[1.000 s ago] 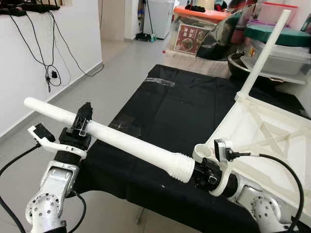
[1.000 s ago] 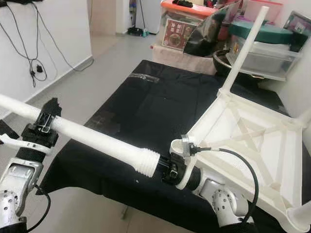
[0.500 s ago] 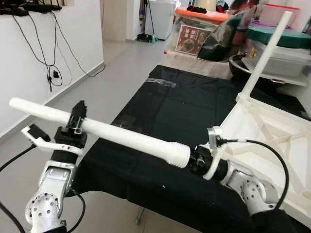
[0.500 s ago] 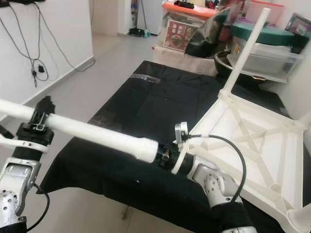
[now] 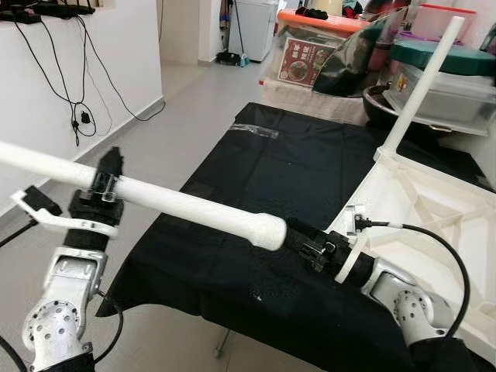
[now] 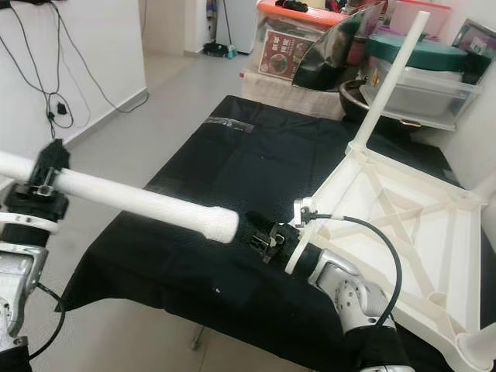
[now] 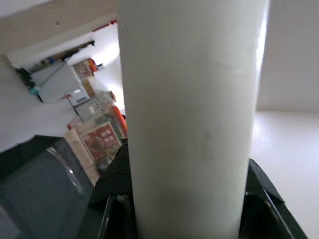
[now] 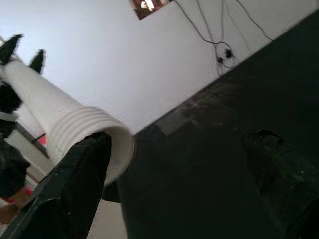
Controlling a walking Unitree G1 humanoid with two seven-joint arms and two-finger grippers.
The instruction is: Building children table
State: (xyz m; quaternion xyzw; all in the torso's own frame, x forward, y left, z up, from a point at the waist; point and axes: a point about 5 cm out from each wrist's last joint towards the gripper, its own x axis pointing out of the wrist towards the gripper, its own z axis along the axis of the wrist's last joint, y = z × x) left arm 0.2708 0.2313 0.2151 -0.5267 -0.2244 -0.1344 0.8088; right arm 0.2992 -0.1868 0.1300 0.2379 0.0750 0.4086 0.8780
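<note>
Shifted left since a second ago: white table leg (image 5: 178,208), its far-left tip now cut off at the frame edge, its threaded end now over the black cloth (image 5: 279,167) rather than beside the tabletop's corner. Right arm stretched further forward and left than before.

Nearest, on the left: left gripper (image 5: 105,182), fingers clamped around the leg's shaft, shaft held roughly level and slanting down toward the right. From the left wrist view, shaft (image 7: 192,119) pinched between both black fingers (image 7: 115,184).

Nearest, on the right: right gripper (image 6: 260,232) just at the leg's ribbed open end (image 8: 94,134). In the right wrist view, fingers spread wide apart, one finger (image 8: 70,189) next to the rim of the ribbed end, the other well off to the side over the cloth; nothing held between them. Black cable (image 5: 434,248) looping from the right wrist.

Below and beyond: cloth over a low surface, patches of clear tape (image 5: 256,130) on it.

Right, lying upside down on the cloth: white children's tabletop (image 6: 411,225), ribbed underside up, one fitted leg (image 5: 422,81) standing at its far corner, another leg socket (image 6: 477,349) at the near right corner.

Farther right: lidded plastic tubs (image 5: 442,85), dark bag (image 5: 353,58).

Far middle: orange-lidded box (image 5: 314,46), white appliance (image 5: 254,27).

Far left: white wall, dangling black cords (image 5: 81,116), grey floor (image 5: 186,116).
</note>
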